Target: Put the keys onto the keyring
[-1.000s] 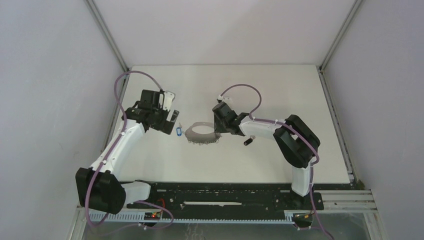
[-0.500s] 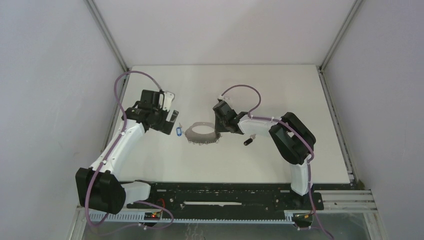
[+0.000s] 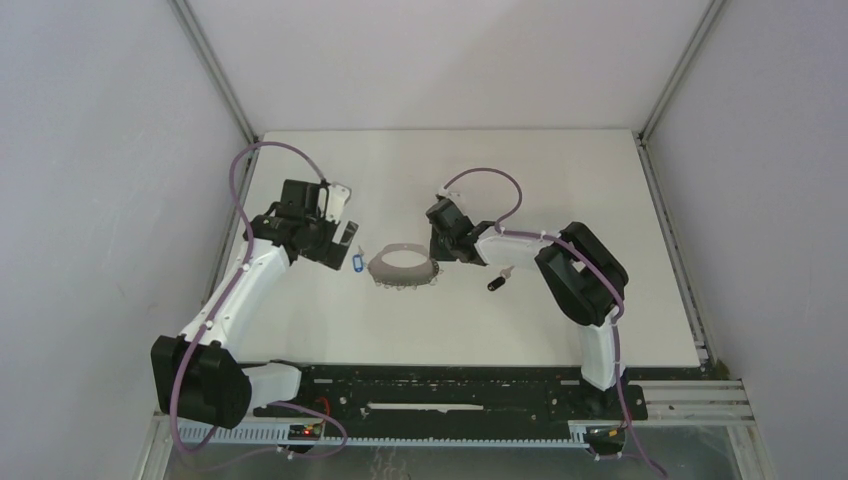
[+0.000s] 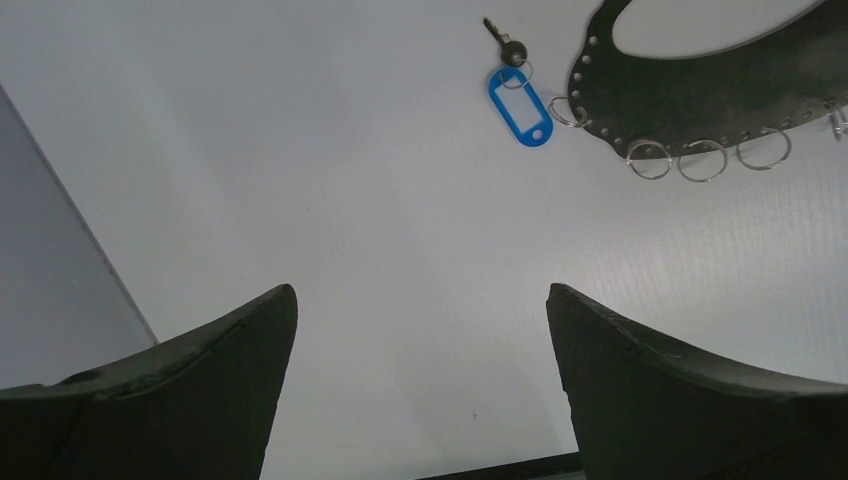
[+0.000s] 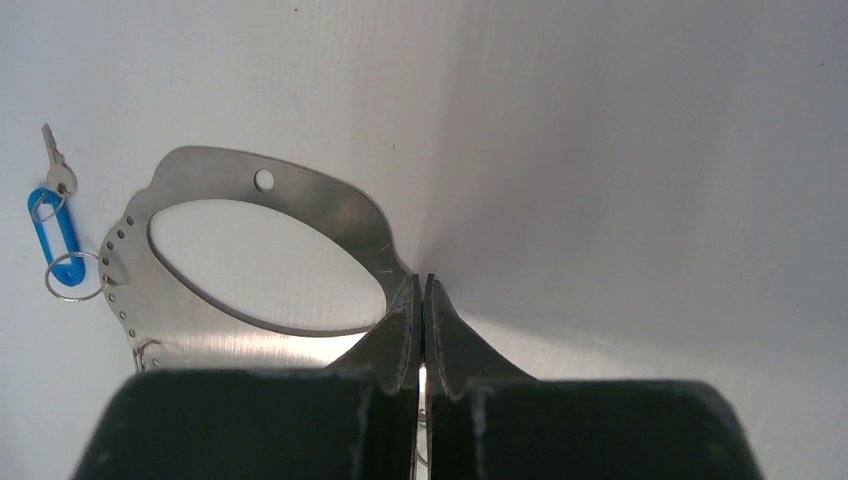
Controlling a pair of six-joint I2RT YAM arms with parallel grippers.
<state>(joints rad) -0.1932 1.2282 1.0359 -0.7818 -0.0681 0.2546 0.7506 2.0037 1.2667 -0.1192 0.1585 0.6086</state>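
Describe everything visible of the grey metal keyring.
The grey metal keyring is a flat brushed oval band around a large opening, one round hole in its far side, small wire rings along its near edge. It lies flat on the white table; the shut right gripper meets its right end.

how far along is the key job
Not done yet: the blue key is not linked by a small ring to the keyring. In hand: the right gripper is shut at the keyring's rim; the left gripper hangs open. Left: the blue key and the black key lie loose on the table.
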